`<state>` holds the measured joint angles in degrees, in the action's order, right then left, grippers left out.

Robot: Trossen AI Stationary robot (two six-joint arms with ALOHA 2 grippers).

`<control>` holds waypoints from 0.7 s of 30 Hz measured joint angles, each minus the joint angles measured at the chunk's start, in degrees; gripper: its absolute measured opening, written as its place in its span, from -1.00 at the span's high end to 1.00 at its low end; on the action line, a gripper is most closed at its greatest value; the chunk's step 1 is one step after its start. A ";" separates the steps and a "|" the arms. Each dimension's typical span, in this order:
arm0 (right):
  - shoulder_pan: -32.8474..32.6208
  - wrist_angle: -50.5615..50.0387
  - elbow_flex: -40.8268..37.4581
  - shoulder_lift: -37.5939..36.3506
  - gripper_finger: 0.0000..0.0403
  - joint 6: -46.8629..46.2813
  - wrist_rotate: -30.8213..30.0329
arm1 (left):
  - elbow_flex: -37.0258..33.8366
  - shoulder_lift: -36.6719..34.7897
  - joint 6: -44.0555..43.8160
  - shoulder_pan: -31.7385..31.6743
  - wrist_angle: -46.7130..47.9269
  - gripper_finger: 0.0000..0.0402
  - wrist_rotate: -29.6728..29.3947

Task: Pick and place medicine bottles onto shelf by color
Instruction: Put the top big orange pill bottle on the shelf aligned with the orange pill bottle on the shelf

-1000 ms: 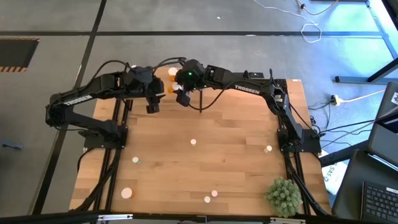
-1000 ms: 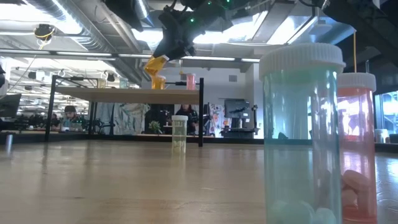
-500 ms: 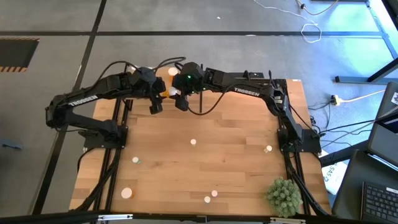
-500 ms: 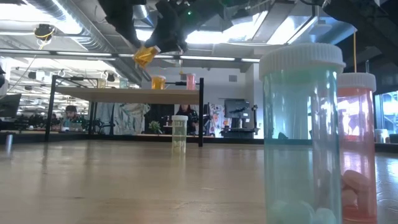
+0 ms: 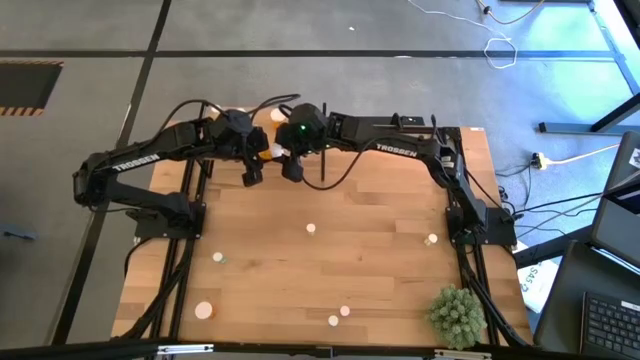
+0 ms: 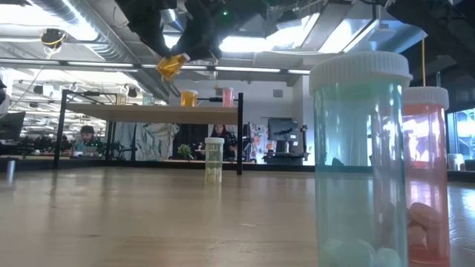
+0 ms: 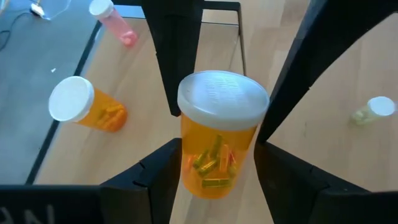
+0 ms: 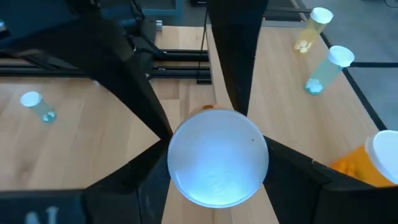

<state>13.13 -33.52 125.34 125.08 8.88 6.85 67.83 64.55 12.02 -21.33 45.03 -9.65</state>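
high view: both grippers have met over the light wooden shelf [image 5: 262, 112]; the right gripper came in beside the left gripper. prob. a handover, not placing.

low view: orange medicine bottle w/ white cap [image 6: 171, 67] hangs tilted.

wrist views: only the right fingers pinch this bottle; the left fingers are open around it.

Translucent glossy orange plastic medicine bottle [image 7: 217, 149] with matt white ribbed cap, matt black plastic claw fingers [image 7: 155, 180], smooth light wooden counter [image 5: 330, 270] with satin grain.
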 joint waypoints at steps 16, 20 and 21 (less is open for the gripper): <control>-0.59 0.44 0.00 -0.02 -0.11 0.42 0.18 | -0.02 0.30 0.45 -1.30 0.73 0.02 2.95; -0.65 0.75 -0.04 -0.02 -0.11 0.39 0.43 | -0.02 0.95 0.29 -1.30 2.16 0.02 3.16; -0.68 0.79 -0.04 -0.02 -0.11 0.35 0.43 | 0.00 1.23 0.36 -1.22 2.19 0.02 3.23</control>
<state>12.45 -32.72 125.29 125.05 9.23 7.28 67.83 65.78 12.38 -22.55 47.22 -6.42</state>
